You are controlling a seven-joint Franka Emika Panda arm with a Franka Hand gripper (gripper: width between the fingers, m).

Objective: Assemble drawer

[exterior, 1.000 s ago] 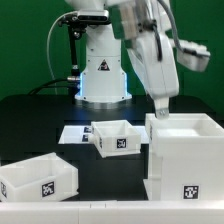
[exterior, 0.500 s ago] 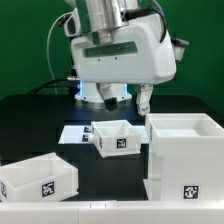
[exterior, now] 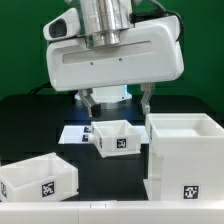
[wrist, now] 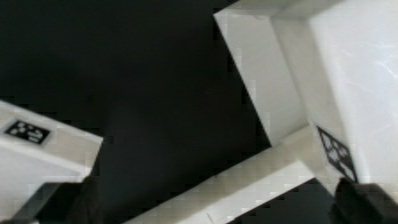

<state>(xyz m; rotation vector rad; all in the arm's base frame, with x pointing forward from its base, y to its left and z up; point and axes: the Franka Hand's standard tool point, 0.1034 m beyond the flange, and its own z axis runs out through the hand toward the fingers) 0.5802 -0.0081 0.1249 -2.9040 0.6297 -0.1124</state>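
The white drawer casing [exterior: 185, 150] stands at the exterior view's right, open at the top, with a tag low on its front. A small open-top tray [exterior: 115, 138] with a tag sits in the middle, and a second tray [exterior: 38, 180] sits at the front left. My gripper [exterior: 117, 108] hangs open and empty in front of the middle tray, high above the table. In the wrist view my gripper [wrist: 205, 205] is open, and the white rail at the table's front runs diagonally between the dark fingers [wrist: 54, 205].
The marker board [exterior: 72, 132] lies flat on the black table behind and left of the middle tray. The arm's white base [exterior: 103, 82] stands at the back. Another white piece with a tag [wrist: 32, 140] shows in the wrist view.
My gripper has swung from beside the casing's back edge toward the exterior view's left and turned. It is now broadside in front of the middle tray. The drawer parts have not moved.
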